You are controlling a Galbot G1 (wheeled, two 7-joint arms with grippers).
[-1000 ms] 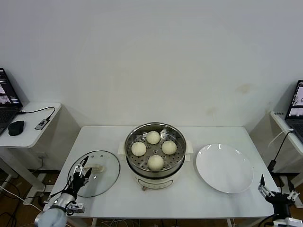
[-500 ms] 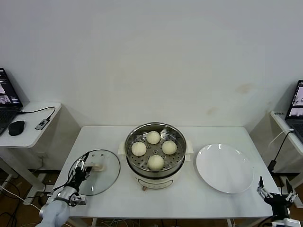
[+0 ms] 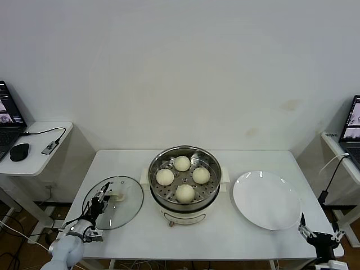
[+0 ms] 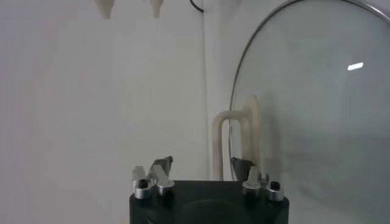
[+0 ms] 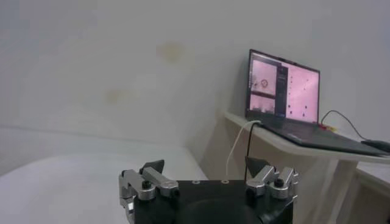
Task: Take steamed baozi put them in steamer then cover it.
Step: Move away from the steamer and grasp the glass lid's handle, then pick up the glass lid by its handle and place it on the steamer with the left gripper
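- The cover [image 3: 113, 194] lies flat on the white table [image 3: 236, 230], at about 9 o'clock from the steamer [image 3: 184, 183] and just beside it.
- The left gripper [image 3: 102, 197] sits over the cover's near-left part, its tips at the cream handle [image 3: 117, 197]. In the left wrist view the handle [image 4: 239, 141] stands between the two fingers [image 4: 159, 169]; the jaws are parted around it, and whether they press it cannot be told.
- The four steamed baozi [image 3: 184, 193] rest on the perforated tray inside the steamer, at roughly 12, 3, 6 and 9 o'clock of the tray, apart from one another.
- The empty plate [image 3: 266, 199] lies at 3 o'clock from the steamer, well apart from the cover.
- The right gripper [image 3: 319, 236] hangs off the table's near-right corner, at about 5 o'clock from the plate, fingers spread wide and empty.
- Against a second ago: the left gripper has moved in from the cover's left rim to the handle, and its jaws have narrowed.
- The right gripper has sunk lower and drawn slightly inward; the cover has shifted slightly toward the back; the baozi and plate lie as they did.
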